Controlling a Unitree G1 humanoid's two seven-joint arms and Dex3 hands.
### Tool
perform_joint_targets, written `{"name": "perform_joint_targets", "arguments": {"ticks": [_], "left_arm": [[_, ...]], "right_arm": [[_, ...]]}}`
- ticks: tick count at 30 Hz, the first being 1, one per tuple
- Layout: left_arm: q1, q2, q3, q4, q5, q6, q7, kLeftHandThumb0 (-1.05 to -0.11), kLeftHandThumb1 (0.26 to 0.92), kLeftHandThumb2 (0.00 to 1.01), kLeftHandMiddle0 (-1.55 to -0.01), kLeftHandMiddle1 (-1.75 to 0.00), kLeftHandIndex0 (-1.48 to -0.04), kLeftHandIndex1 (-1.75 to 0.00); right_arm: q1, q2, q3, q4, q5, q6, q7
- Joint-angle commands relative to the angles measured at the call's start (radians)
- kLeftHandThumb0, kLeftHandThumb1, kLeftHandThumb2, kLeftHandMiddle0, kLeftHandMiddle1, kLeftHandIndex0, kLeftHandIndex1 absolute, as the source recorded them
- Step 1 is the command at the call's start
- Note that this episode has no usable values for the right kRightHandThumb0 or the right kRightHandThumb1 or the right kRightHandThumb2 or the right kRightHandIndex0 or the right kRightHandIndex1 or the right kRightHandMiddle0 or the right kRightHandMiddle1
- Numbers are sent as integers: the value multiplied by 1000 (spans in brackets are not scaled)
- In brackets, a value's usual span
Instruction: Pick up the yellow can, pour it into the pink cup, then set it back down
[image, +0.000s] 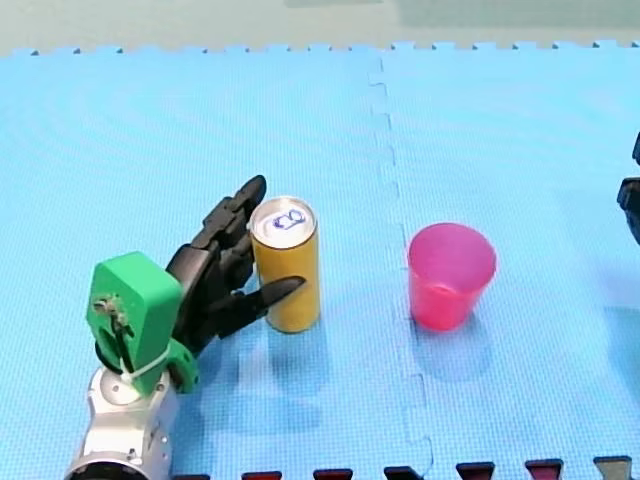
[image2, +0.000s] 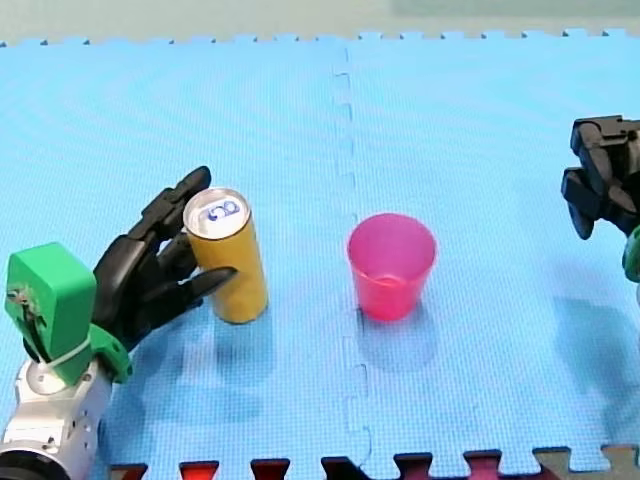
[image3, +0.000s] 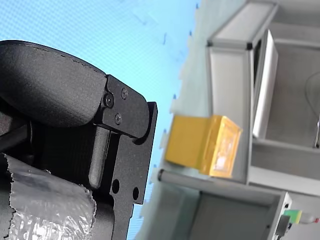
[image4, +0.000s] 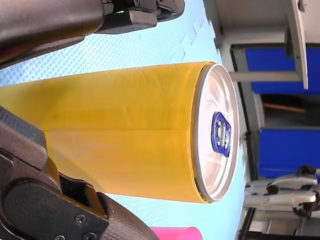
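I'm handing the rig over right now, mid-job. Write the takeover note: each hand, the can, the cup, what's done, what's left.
Left hand: open around the yellow can, thumb across its front, fingers behind it.
Right hand: holds nothing, at the right edge of the blue mat, away from the cup.
Things: the yellow can stands upright on the mat, not yet lifted. The pink cup stands upright to the can's right, apart from it.
Done: reach.
Left: grasp, lift, pour into the pink cup, set the can back down.
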Motion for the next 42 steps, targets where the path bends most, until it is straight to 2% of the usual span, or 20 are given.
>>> {"name": "perform_joint_targets", "arguments": {"ticks": [1,13,25,27,28,29,30,32,35,39,42], "left_arm": [[-9,3,-4,8,6,3,-5,-800,660,0,-73,0,-138,0],[-27,2,-13,31,10,-13,-38,-794,661,0,-68,0,-134,0],[-40,12,-16,46,17,-15,-57,-791,662,1,-87,-10,-148,-6],[-40,-2,3,48,1,-16,-33,-772,686,5,-281,-55,-290,-32],[-40,-18,23,47,-13,-16,7,-746,701,5,-395,-60,-392,-39],[-39,-35,39,46,-14,-17,80,-605,701,2,-618,-68,-598,-52],[-39,-47,50,44,-9,-16,150,-526,699,1,-757,-60,-722,-48],[-41,-59,58,44,2,-10,237,-465,701,2,-972,-66,-893,-50],[-43,-62,54,57,16,-24,288,-424,716,5,-1133,-56,-991,-35],[-35,-62,41,60,39,-61,338,-406,724,4,-1201,-46,-1056,-39],[-34,-62,42,59,45,-61,362,-388,733,3,-1304,-42,-1189,-46]], "right_arm": [[0,-3,-1,-3,1,0,-1],[6,-3,9,-12,-10,-3,-15],[7,-1,14,-17,-12,14,-20],[7,-1,15,-16,-13,14,-21],[7,-1,15,-16,-13,14,-21],[7,-2,15,-16,-13,15,-20],[6,-1,15,-15,-12,16,-21],[6,-1,15,-14,-12,16,-20],[6,0,16,-15,-11,15,-20],[6,3,15,-15,-9,13,-18],[7,6,15,-16,-8,10,-18]]}}
